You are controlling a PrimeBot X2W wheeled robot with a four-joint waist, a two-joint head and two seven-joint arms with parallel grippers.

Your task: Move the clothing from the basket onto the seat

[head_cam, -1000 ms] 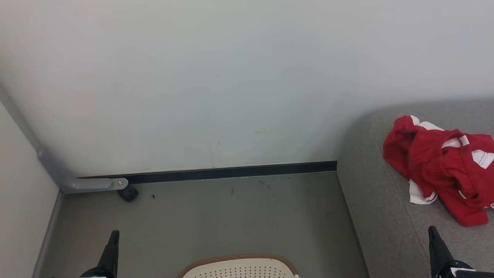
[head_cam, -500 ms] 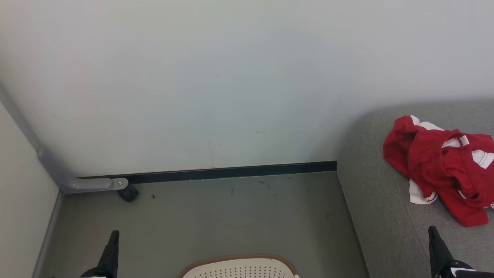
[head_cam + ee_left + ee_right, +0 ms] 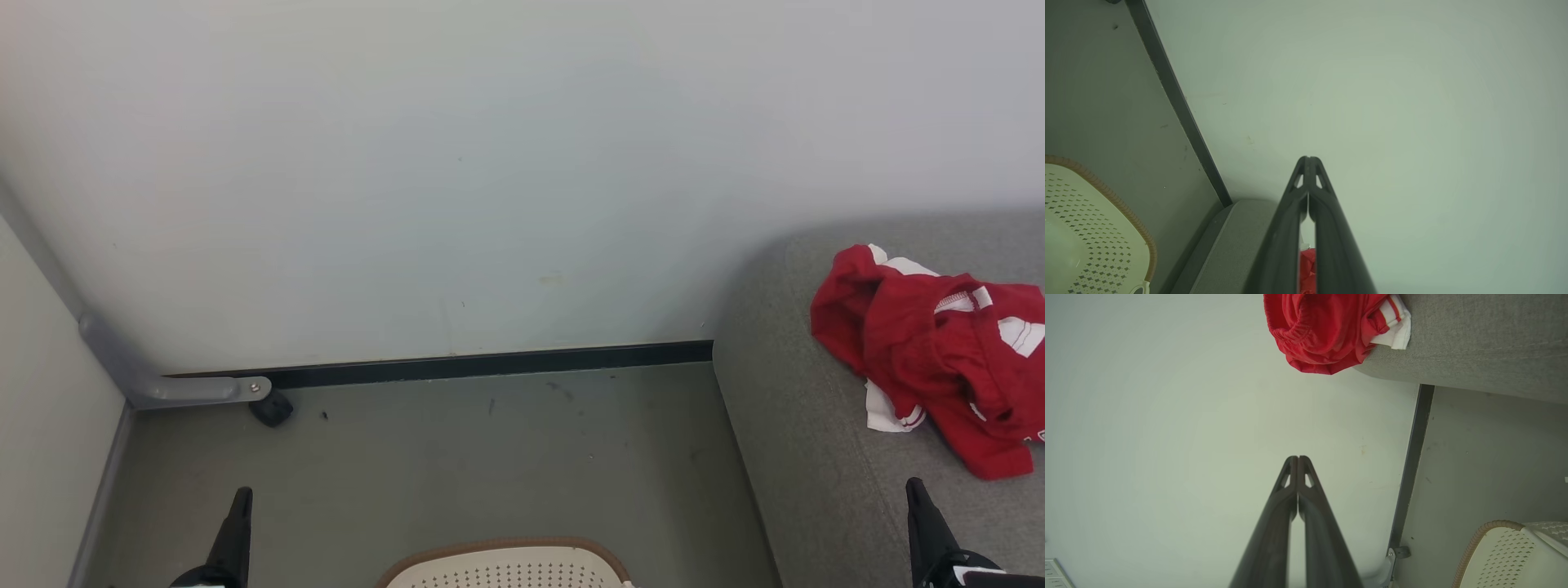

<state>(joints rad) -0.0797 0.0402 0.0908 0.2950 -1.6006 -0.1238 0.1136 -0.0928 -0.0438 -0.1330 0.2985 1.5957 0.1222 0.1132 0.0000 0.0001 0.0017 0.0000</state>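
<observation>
Entry: both arms parked low, red clothing on the seat.

Nearest me, the left gripper (image 3: 235, 523) and right gripper (image 3: 918, 510) point up, fingers pressed tip to tip on nothing; I judge them idle for want of a garment in reach. Between them sits the basket (image 3: 506, 545), cut off by the frame's bottom edge, so I cannot vouch that it is empty. Farther right, the clothing (image 3: 922, 343) lies crumpled on the seat (image 3: 800, 408), its right side cropped.

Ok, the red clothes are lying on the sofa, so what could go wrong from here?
The basket is mostly out of view, so a garment left inside could be missed. The clothing lies bunched on the seat, and the shut right gripper sits near it; a careless swing might snag it and drag it off.
</observation>
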